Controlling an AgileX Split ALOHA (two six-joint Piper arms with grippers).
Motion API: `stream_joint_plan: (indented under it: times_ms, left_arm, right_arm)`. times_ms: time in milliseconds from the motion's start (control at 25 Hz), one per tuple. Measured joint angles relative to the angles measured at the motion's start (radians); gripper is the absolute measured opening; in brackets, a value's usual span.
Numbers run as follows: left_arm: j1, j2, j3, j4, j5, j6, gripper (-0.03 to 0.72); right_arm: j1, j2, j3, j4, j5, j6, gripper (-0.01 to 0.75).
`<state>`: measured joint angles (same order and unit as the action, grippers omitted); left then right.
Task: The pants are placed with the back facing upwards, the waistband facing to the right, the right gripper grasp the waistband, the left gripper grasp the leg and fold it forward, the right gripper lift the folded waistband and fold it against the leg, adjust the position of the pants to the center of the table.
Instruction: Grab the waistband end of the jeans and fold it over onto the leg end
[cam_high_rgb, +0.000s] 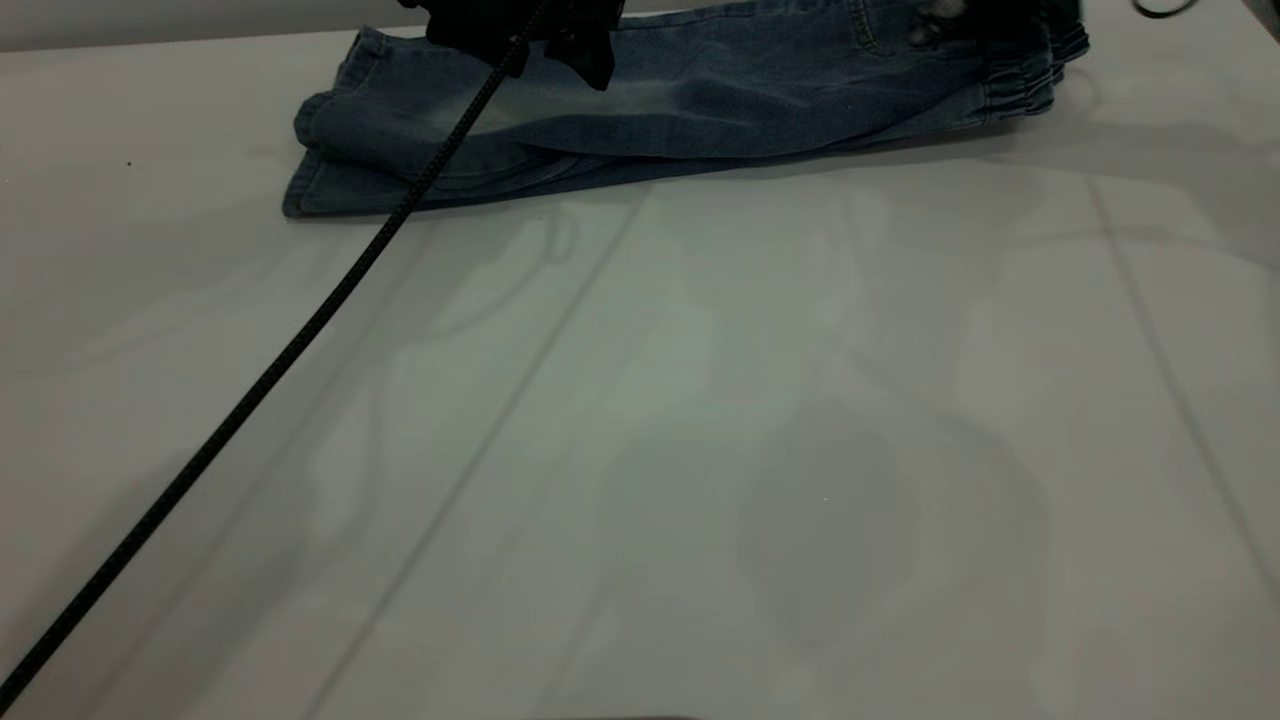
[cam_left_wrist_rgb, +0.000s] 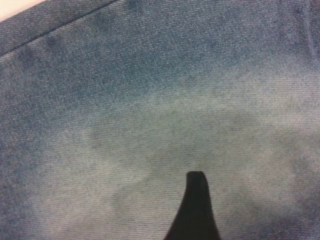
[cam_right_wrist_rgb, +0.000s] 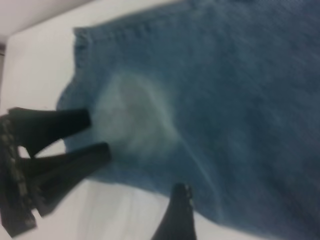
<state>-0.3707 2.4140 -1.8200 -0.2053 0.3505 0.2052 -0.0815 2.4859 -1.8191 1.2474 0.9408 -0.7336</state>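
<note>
The pants (cam_high_rgb: 700, 100) lie folded lengthwise along the far side of the table (cam_high_rgb: 700, 450). The leg ends point left and the waistband (cam_high_rgb: 1030, 80) is bunched at the right. A plain leg with a faded patch (cam_right_wrist_rgb: 135, 120) is on top, and the leg with the print is hidden. My left gripper (cam_high_rgb: 590, 60) hovers over the leg half. In the right wrist view the left gripper (cam_right_wrist_rgb: 95, 135) stands open at the pants' edge, with nothing between its fingers. My right gripper (cam_high_rgb: 990, 25) is over the waistband end, mostly cut off by the view's top edge.
The left arm's black cable (cam_high_rgb: 250, 390) runs diagonally from the gripper to the near left corner. Another cable loop (cam_high_rgb: 1160, 10) lies at the far right. Bare tabletop stretches from the pants to the near edge.
</note>
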Motion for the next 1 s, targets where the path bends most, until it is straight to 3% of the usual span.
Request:
stream_joint_plan:
  times_ms: [360,720,1000]
  left_arm:
    - [0.0,0.0,-0.001,0.0,0.004,0.002,0.557]
    - [0.0,0.0,-0.001,0.0,0.009,0.002,0.557]
    - [0.0,0.0,-0.001,0.0,0.01,0.002,0.557]
  right_arm:
    - [-0.119,-0.027,-0.092,-0.261,0.168,0.242,0.591]
    - [-0.125,-0.002,-0.092,-0.385,0.045,0.246,0.591]
    - [-0.125,0.088,-0.092,-0.218,0.002,0.09,0.591]
